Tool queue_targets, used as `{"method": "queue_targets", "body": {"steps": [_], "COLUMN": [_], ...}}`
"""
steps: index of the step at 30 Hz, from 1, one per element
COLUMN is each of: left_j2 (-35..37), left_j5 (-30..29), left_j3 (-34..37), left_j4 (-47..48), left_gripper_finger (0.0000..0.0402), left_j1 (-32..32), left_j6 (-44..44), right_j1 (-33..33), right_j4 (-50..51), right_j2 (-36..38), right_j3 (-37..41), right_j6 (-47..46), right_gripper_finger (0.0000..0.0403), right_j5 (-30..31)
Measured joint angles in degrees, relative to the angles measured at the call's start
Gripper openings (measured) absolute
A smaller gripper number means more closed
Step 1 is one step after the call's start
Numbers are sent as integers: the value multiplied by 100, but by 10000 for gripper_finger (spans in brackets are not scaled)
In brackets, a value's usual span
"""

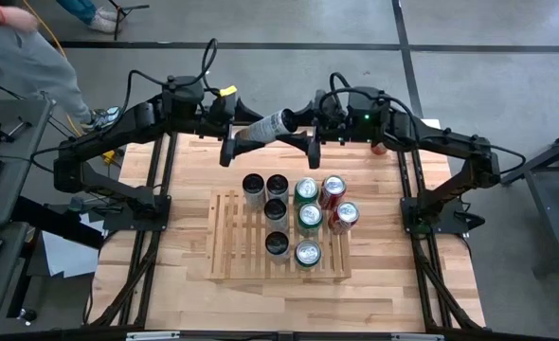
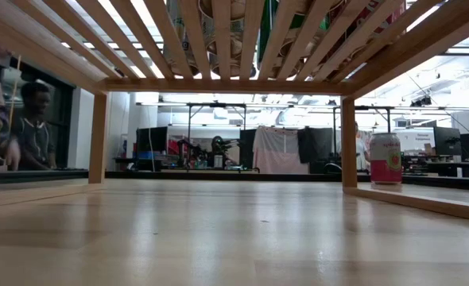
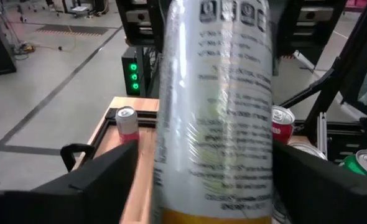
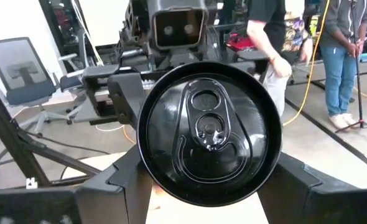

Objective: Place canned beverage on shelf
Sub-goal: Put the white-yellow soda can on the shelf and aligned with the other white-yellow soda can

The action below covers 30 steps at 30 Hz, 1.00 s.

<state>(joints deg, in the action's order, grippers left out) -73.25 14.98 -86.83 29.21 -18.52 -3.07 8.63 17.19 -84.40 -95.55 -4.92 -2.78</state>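
Observation:
A silver-and-black can (image 1: 263, 127) hangs tilted above the table's far edge, between my two grippers, which face each other. My right gripper (image 1: 301, 134) is shut on its top end; the dark lid (image 4: 208, 130) faces the right wrist camera. My left gripper (image 1: 230, 144) is open, a finger (image 3: 106, 180) on either side of the can's bottom end (image 3: 214, 186), with a small gap showing. The slatted wooden shelf (image 1: 230, 248) lies mid-table with several black, green and red cans standing on it. My right gripper pinches the can's side wall just behind the lid (image 4: 147, 167) between its two fingers. The fingers come level from the table's right and lie roughly along the can. The can is lifted clear and is tilted lid end up, its bottom end toward my left gripper.
A lone red can (image 1: 379, 147) stands on the table's far right corner, also in the low view (image 2: 385, 159). The low view looks under the shelf's slats (image 2: 234, 40) past a leg (image 2: 348, 143). A person (image 1: 33, 57) stands beyond the far left corner.

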Motion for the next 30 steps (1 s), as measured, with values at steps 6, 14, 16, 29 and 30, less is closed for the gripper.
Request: {"method": "queue_targets", "body": {"steps": [6,14,16,29,30], "left_j2": [9,81,124,855,930], "left_j5": [20,1,-42,-1117,-1094], "left_j3": [-1,-4,-4,7,7], "left_j4": [13,131,182,697,616], "left_gripper_finger": [231,231,231,231,231], "left_j1": [0,-75,-127,-635,-685], "left_j6": [-62,-201,-297,-394,-307], "right_j1": [2,4,45,564,581], "right_j4": [-82,-154,-185,-249,-291], "right_j2": [0,-12,-27,188,195], "right_j3": [0,2,4,-8,-16], "right_j6": [48,100,130,-264,-264], "right_gripper_finger": [213,213,233,364,364], "right_j5": [13,-26,-47,-86,-86]}}
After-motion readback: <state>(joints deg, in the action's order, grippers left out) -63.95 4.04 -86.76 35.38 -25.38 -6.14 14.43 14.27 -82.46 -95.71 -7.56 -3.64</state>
